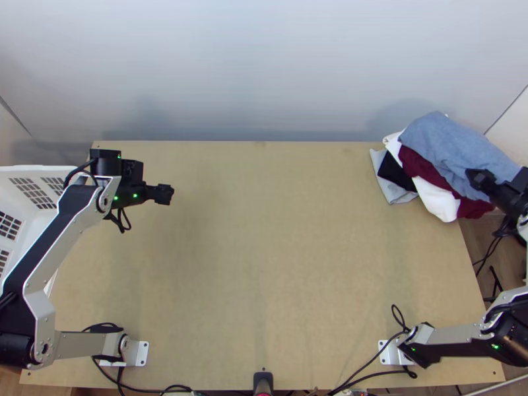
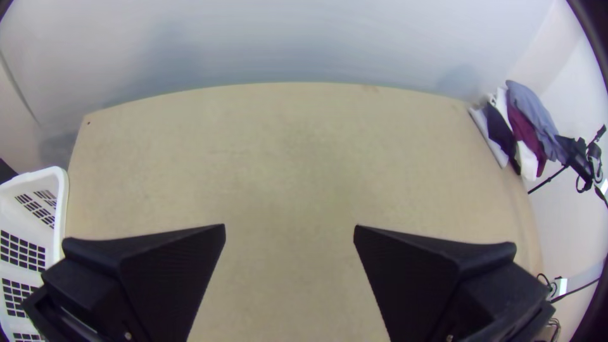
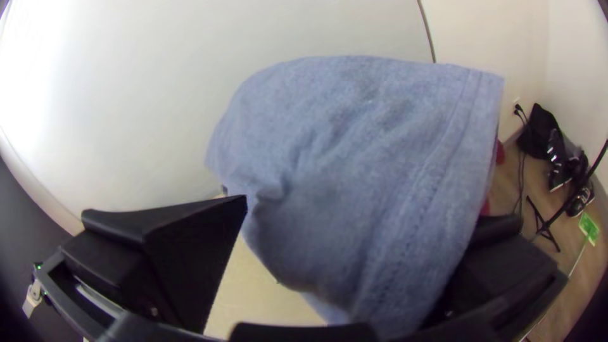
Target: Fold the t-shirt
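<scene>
T-shirt (image 1: 455, 148), blue cloth bunched upper right, could drag maroon cloth (image 1: 417, 165) if pinched deep; left gripper (image 2: 289, 227), right gripper (image 1: 478, 179) gape.

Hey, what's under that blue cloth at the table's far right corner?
Maroon cloth peeks out along its edge, with white cloth, black cloth and grey cloth beyond. Whatever the blue cloth covers completely can't be seen.

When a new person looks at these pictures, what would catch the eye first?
Probably the pile of clothes at the table's far right corner, with a grey-blue garment on top and dark red and white cloth beneath. Next, perhaps, the white basket at the left edge, and the left claw, open above bare wood.
</scene>
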`<control>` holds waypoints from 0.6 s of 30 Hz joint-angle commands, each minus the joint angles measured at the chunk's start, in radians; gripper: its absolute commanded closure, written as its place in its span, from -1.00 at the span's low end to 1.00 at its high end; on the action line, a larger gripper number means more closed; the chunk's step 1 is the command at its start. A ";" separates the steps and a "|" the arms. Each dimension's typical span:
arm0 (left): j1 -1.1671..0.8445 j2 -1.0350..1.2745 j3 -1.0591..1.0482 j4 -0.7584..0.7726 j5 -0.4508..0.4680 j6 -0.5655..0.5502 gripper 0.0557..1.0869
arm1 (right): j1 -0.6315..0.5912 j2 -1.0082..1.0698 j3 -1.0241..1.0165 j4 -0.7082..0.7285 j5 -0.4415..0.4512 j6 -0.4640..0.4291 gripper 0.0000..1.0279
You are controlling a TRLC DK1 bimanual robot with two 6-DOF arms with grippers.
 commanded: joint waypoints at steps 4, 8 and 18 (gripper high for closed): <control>0.016 -0.025 0.028 -0.080 0.001 -0.010 -0.91 | -0.092 -0.107 0.068 -0.187 -0.001 -0.018 -0.89; 0.030 -0.059 0.026 -0.096 0.001 -0.004 -0.91 | -0.138 -0.173 0.054 -0.304 -0.013 -0.093 -0.91; 0.161 -0.243 -0.043 -0.143 0.016 0.017 -0.91 | -0.134 -0.514 -0.178 -0.419 -0.041 -0.222 -0.91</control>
